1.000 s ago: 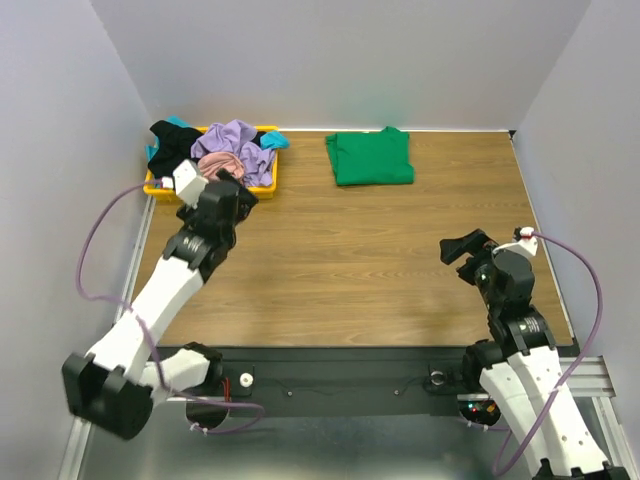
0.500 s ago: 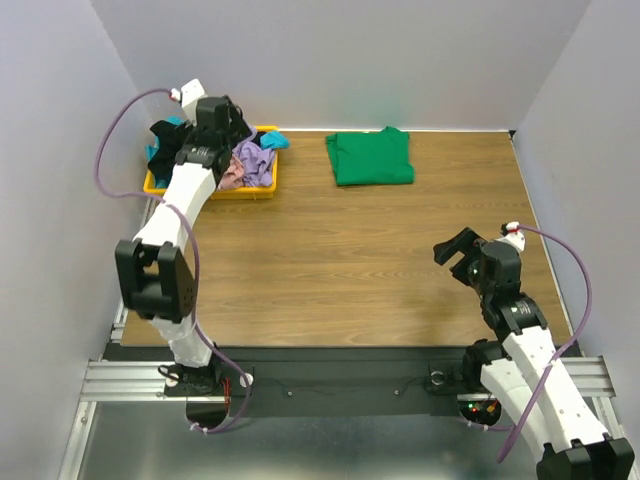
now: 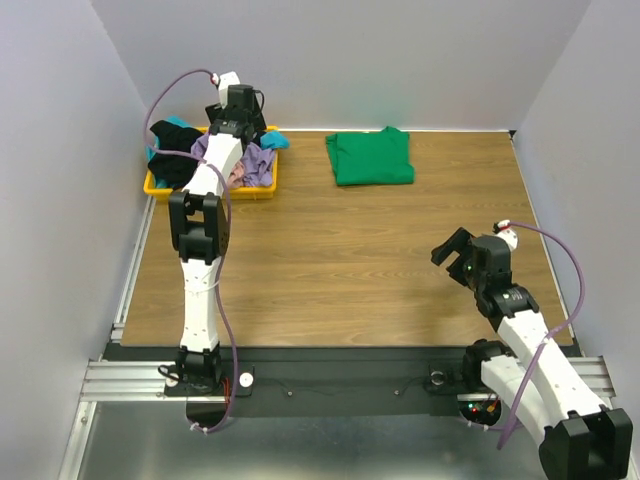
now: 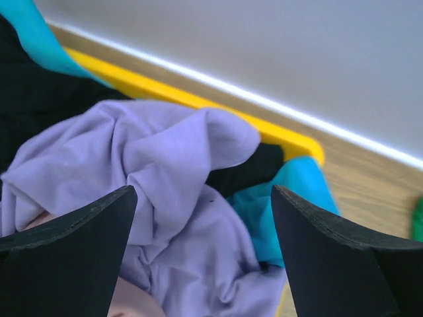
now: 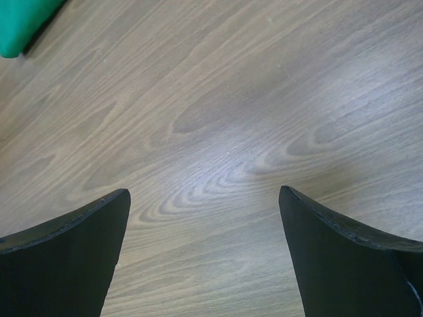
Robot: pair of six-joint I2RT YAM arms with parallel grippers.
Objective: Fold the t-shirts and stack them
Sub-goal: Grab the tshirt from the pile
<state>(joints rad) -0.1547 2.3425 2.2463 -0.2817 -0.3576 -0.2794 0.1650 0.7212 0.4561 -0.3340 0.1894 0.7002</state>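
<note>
Pale walls box in a wood-grain table [image 3: 350, 270], and at its far-left corner the left gripper [image 4: 201, 191] hangs over a heap of laundry, jaws spread wide with nothing caught between them. Right under the gap lies the lavender purple t-shirt [image 4: 172, 152], crumpled on top of the pile; I cannot tell whether the fingertips touch the cloth. A black t-shirt [image 4: 39, 99] lies bunched behind it, a teal t-shirt [image 4: 297, 191] spills out on its right, and a sliver of dusty pink t-shirt [image 4: 132, 302] peeks from beneath. All four sit in the yellow plastic tray [image 4: 152, 89], close to the back wall. The left arm [image 3: 200, 260] is stretched almost straight from its base to get there. A green t-shirt [image 3: 370, 158] lies folded flat at the back middle of the table, well apart from the tray. Over on the near right, the right gripper [image 5: 203, 193] hovers above bare wood, equally wide open and empty.
</note>
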